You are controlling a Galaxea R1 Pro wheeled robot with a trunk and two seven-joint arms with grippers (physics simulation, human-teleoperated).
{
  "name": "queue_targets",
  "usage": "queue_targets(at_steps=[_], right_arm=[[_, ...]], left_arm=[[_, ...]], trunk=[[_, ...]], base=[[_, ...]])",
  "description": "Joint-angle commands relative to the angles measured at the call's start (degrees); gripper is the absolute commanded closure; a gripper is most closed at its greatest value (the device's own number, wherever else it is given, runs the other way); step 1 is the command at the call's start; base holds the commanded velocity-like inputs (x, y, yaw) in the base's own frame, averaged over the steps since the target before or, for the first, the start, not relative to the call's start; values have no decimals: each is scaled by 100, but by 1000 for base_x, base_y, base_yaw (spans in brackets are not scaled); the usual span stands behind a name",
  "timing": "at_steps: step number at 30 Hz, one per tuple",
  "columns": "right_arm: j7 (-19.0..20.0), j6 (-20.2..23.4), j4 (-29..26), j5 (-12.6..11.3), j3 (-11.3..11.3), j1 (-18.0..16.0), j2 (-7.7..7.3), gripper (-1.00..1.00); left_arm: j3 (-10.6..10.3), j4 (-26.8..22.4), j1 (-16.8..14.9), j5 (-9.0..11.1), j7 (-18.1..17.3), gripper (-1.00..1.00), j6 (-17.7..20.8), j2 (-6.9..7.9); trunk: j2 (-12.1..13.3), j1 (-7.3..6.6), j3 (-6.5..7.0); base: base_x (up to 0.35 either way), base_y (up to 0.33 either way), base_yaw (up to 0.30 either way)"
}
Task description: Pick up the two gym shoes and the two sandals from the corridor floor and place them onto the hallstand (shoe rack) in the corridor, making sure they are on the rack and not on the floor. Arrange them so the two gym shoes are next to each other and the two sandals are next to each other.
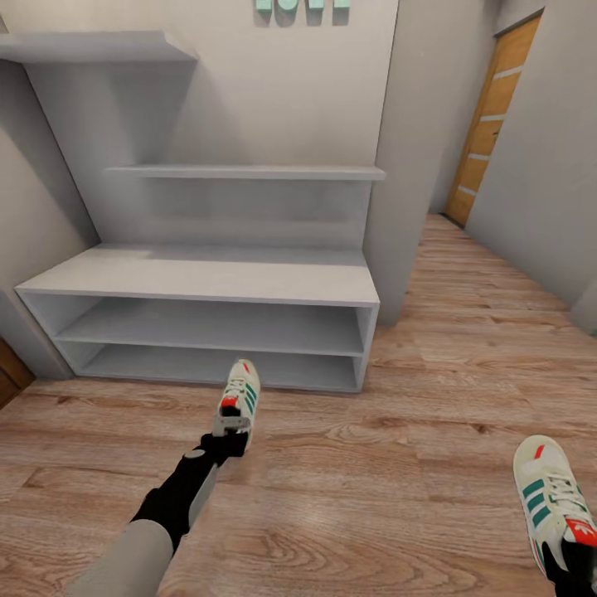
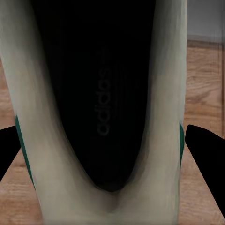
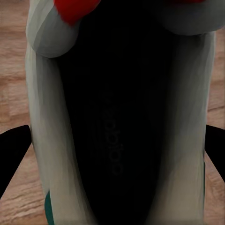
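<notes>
Light brown wood-plank corridor floor running between grey walls towards a tan wooden door at far right. Against the wall, wide pale grey-white hallstand, two low compartments bare. Clamped in left gripper: cream-white gym shoe with green stripes, held above the planks just before the rack. Second matching sneaker gripped by right gripper, itself cut off at the frame corner. Black fingers flanking each heel; shoe interiors dark.
</notes>
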Motion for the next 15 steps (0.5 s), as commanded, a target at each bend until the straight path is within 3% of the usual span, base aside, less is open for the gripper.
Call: queue_targets(at_steps=[1, 4, 9, 15], right_arm=[[50, -15, 2, 1, -32, -6, 4, 100], [53, -8, -40, 8, -28, -6, 7, 100], [54, 5, -168, 17, -30, -6, 14, 100], [52, 11, -191, 19, -35, -6, 16, 100]], left_arm=[[11, -9, -49, -13, -12, 100, 80, -11], [10, -9, -271, -22, -14, 100, 367, -36], [0, -45, -323, -24, -25, 100, 498, -23], [-186, -603, -316, -29, -15, 100, 722, -26]], trunk=[[-2, -1, -5], [-2, -1, -5], [-2, -1, -5], [-42, 21, -24]], base=[[0, 0, 0], [0, 0, 0], [0, 0, -4], [0, 0, -248]])
